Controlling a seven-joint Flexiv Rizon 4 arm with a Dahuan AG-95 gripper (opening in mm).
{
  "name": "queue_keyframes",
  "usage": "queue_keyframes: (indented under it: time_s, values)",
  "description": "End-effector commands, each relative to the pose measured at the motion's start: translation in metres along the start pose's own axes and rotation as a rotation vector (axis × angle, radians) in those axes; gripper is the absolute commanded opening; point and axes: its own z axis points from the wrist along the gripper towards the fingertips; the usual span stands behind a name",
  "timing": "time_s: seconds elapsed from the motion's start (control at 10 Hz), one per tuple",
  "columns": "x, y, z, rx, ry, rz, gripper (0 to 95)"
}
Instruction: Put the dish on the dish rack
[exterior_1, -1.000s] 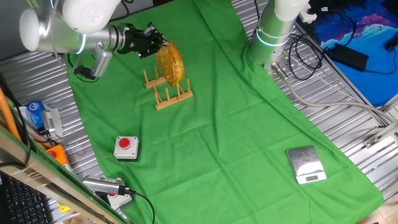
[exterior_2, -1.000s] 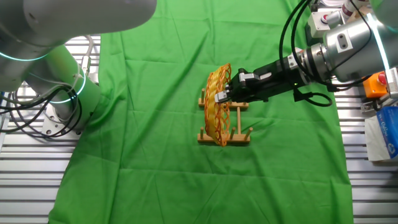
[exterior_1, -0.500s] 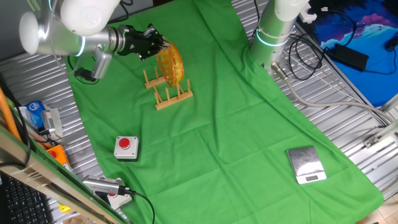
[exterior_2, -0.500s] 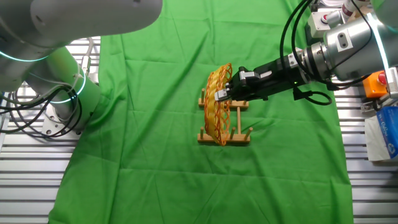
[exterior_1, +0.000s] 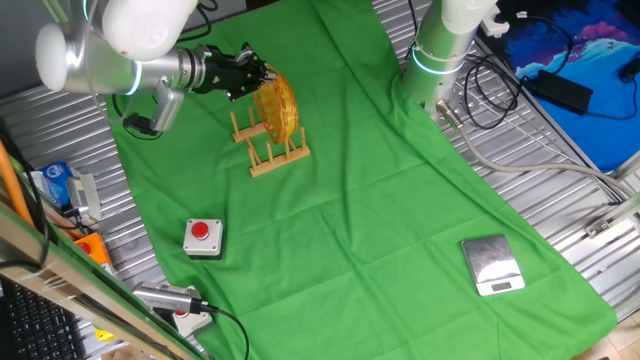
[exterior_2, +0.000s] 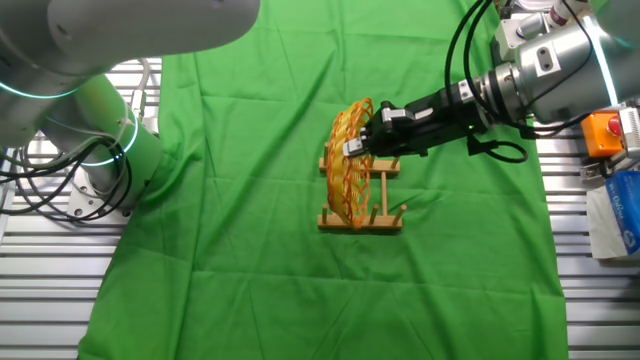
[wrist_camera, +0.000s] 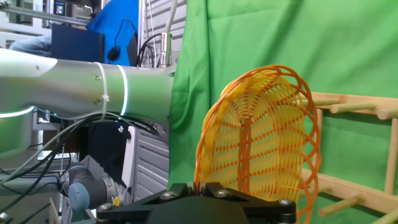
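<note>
High and angled down over the green cloth (exterior_1: 400, 200) from one side; nearly overhead from the opposite side. Sharing the dish rack (exterior_1: 268, 150) (exterior_2: 362, 200) at upper left and at centre. Hand view close up, partly filled by the dish (wrist_camera: 258, 140).

Yellow open-weave dish (wrist_camera: 261, 140) with its orange-red rim and centre streak, on the pale-brown wooden dish rack (exterior_1: 272, 153) over bright green cloth (exterior_1: 400, 200), black gripper (exterior_2: 362, 147) on a silver-white arm, grey box (exterior_1: 203, 238) with red button, silver scale (exterior_1: 492, 265).
</note>
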Motion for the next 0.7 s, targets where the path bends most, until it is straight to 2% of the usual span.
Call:
queue_keyframes:
  time_s: [0.1,0.3,0.7]
  values:
    - [-0.0024,-0.0037,-0.0028,-0.014,0.001,0.001,0.0]
    - [-0.0081,-0.0090,-0.0034,-0.024,0.011,0.006,0.0]
    - [-0.0083,-0.0089,-0.0020,-0.019,0.009,0.010,0.0]
